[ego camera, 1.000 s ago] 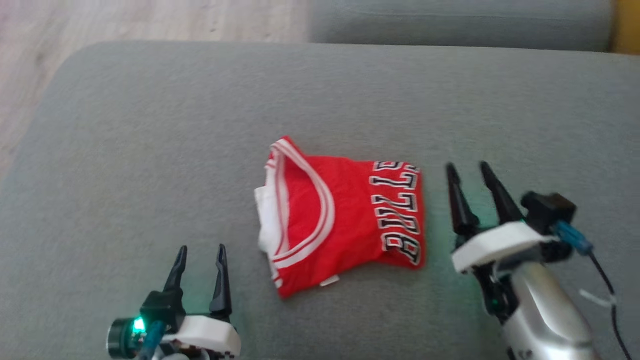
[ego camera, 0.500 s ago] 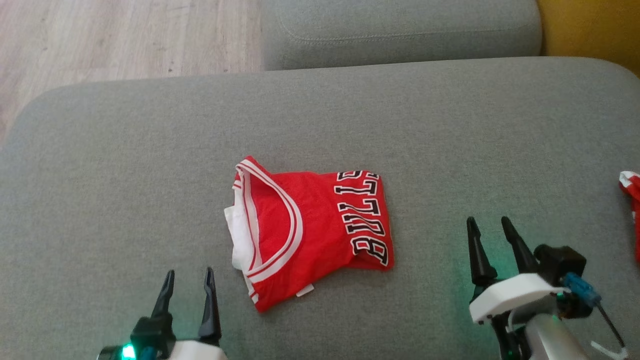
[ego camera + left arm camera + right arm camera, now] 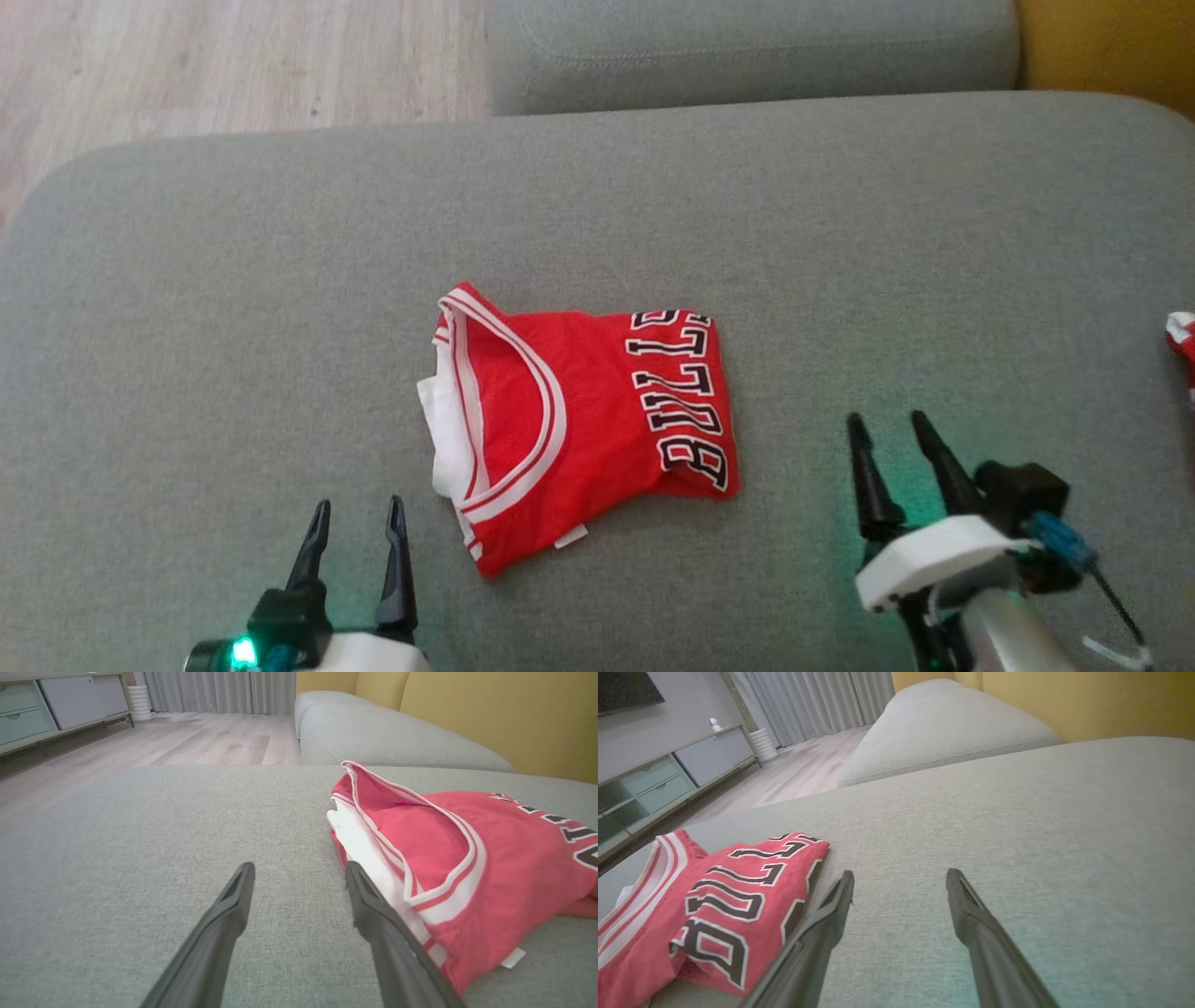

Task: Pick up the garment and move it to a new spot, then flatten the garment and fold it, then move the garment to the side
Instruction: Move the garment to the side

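Garment (image 3: 579, 420) lies folded into a compact red bundle near the middle of your grey sofa cushion (image 3: 280, 280), its black-and-white lettering turned toward your right side and its white-trimmed neckline toward your left. Your left gripper (image 3: 358, 502) sits just beside its near left corner with fingers spread and nothing between them, while your right gripper (image 3: 887, 418) is moving a little apart from the lettered edge, equally spread and empty. Another scrap of red cloth (image 3: 1181, 341) shows at the cushion's far right edge, well apart from it.
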You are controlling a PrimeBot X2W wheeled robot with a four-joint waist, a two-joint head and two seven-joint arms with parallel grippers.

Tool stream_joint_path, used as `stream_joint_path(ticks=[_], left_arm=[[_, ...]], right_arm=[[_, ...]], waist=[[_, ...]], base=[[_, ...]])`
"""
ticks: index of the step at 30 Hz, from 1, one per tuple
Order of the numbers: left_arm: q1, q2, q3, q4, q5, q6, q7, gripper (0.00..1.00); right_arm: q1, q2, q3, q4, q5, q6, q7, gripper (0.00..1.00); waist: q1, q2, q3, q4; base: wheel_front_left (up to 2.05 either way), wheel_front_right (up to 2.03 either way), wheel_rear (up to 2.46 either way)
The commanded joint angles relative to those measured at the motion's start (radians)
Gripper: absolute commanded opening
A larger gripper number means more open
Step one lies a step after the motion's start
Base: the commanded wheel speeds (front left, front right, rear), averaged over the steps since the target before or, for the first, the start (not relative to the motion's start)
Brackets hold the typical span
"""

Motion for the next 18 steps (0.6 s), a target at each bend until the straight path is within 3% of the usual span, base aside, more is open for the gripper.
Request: stream_joint_path(ticks=[1, 8, 18], left_arm=[[-0.054, 0.003, 0.019, -0.036, 0.005, -0.003, -0.007, 1.0], [-0.086, 0.003, -0.036, -0.023, -0.014, -0.004, -0.007, 1.0], [-0.099, 0.003, -0.057, -0.013, -0.022, -0.003, -0.007, 1.0]], right_arm=[[-0.074, 0.0, 0.054, -0.024, 0.01, -0.001, -0.011, 1.0], [-0.209, 0.0, 0.189, 0.112, 0.043, -0.001, -0.011, 1.0], [-0.307, 0.0, 0.223, 0.411, 0.051, -0.001, 0.009, 1.0]], waist=[[0.0, -0.0001, 0.021, 0.014], [0.0, -0.0001, 0.065, 0.097], [0.0, -0.0001, 0.096, 0.185]], base=[[0.0, 0.0, 0.0], [0.0, 0.0, 0.0], [0.0, 0.0, 0.0]])
